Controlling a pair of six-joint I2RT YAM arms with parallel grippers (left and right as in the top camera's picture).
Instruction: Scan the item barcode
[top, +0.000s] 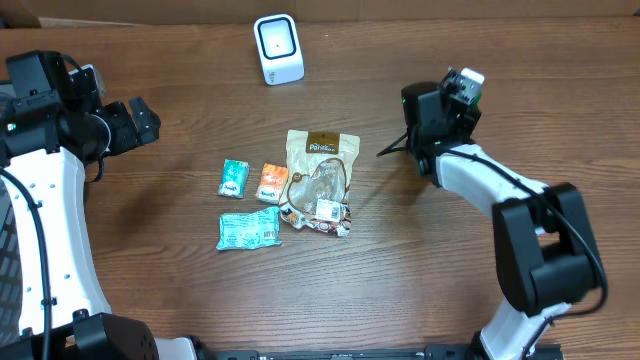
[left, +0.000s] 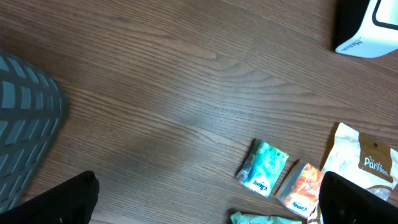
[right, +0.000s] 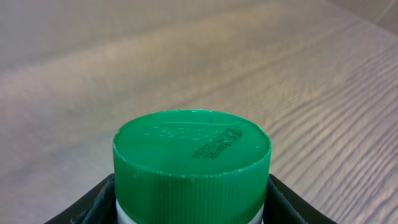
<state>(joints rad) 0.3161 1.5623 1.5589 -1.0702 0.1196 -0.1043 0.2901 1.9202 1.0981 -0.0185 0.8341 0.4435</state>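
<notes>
A white bottle with a ribbed green cap (right: 193, 155) fills the right wrist view, and my right gripper (right: 191, 202) is shut on it just below the cap. From overhead this gripper (top: 452, 100) hovers at the right of the table, with the bottle (top: 466, 82) sticking out of it. A dark printed code shows on the bottle's cap. The white scanner (top: 278, 48) stands at the back centre, well left of the bottle, and its edge also shows beyond the left gripper (left: 371, 28). My left gripper (top: 140, 118) is open over bare wood at the far left, holding nothing (left: 208, 205).
Mid-table lie a teal packet (top: 233, 177), an orange packet (top: 271, 182), a tan snack bag (top: 318, 180) and a flat teal pack (top: 248, 229). The left wrist view shows the teal packet (left: 264, 167), orange packet (left: 301, 186), snack bag (left: 364, 162) and a grey mesh object (left: 25, 124).
</notes>
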